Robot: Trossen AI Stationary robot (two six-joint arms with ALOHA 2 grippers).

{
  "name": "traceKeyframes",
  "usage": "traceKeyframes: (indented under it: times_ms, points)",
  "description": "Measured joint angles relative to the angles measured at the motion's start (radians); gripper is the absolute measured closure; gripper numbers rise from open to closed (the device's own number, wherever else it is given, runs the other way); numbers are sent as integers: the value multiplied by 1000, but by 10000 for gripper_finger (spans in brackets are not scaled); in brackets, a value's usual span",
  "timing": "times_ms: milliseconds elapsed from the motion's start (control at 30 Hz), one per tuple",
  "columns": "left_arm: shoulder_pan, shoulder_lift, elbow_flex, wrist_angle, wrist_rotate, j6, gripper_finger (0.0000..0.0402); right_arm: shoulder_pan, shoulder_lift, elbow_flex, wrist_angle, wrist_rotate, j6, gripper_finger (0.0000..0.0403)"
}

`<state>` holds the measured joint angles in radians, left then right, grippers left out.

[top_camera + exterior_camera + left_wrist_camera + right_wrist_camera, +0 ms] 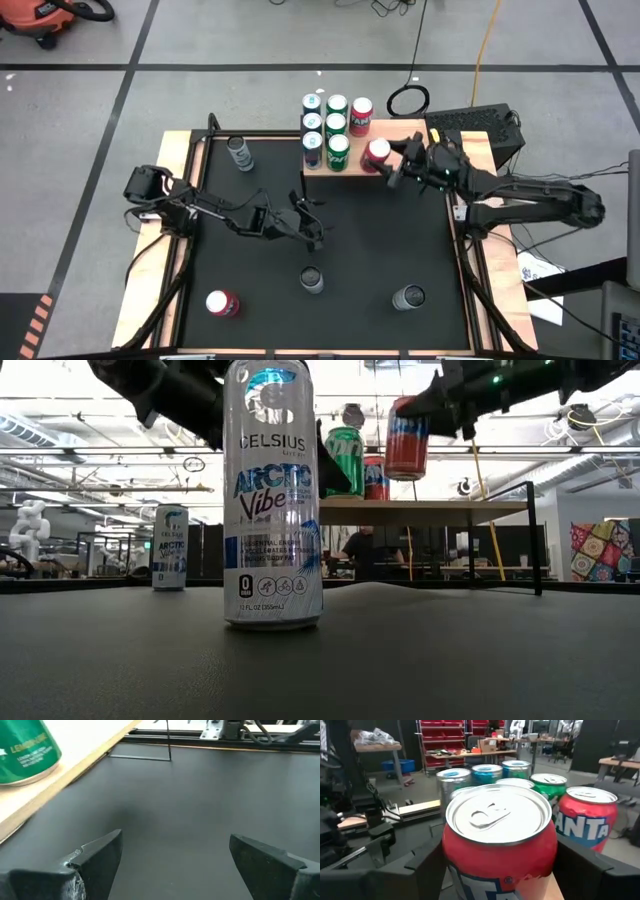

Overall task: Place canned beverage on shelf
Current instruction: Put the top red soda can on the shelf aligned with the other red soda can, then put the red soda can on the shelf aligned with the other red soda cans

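Note:
The shelf is a light-wood board on thin black legs at the table's far edge, and several green, silver-blue and red cans stand on it. My right gripper is shut on a red Fanta can at the middle of the shelf's front edge, above the board. My left gripper hovers open over the black mat in front of the shelf with nothing between its fingers. A green can on the shelf shows beside it. My right gripper pinches the red can's side wall between its two fingers, one on each side of the can body below the top rim. The fingers reach in about level from the table's right side. The can is nearly upright, lifted clear of the shelf board.
Loose cans stand on the mat: a silver Celsius can at the far left, another near the front middle, a grey one at the front right, and a red one at the front left. Wooden rails edge the table.

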<state>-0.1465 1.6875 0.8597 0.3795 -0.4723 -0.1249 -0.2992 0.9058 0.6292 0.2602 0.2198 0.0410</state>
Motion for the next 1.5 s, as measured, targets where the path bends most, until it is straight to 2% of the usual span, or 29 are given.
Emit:
traceKeyframes:
  times_ms: [200, 433, 700, 967, 1067, 1300, 1500]
  points:
    - [39, 0, 0, 7, 42, 0, 37, -186, 73, 2, 5, -208, 50, 120]
    - [58, 0, 0, 7, 54, 1, 37, -266, 174, 79, -6, -328, 39, 120]
    - [61, 1, 0, 0, 61, 1, 36, -320, 297, 163, -14, -381, 25, 120]
    - [61, 2, -1, -34, 60, 0, 36, -360, 359, 173, 34, -420, 16, 118]
    - [61, 2, -1, -33, 60, -1, 36, -371, 360, 173, 35, -457, 17, 103]
    - [61, 2, -1, -37, 46, -25, 36, -379, 323, 167, 0, -461, 31, 41]
    - [55, -35, -1, -160, -94, -80, 36, -371, 238, 168, -18, -460, 53, 33]
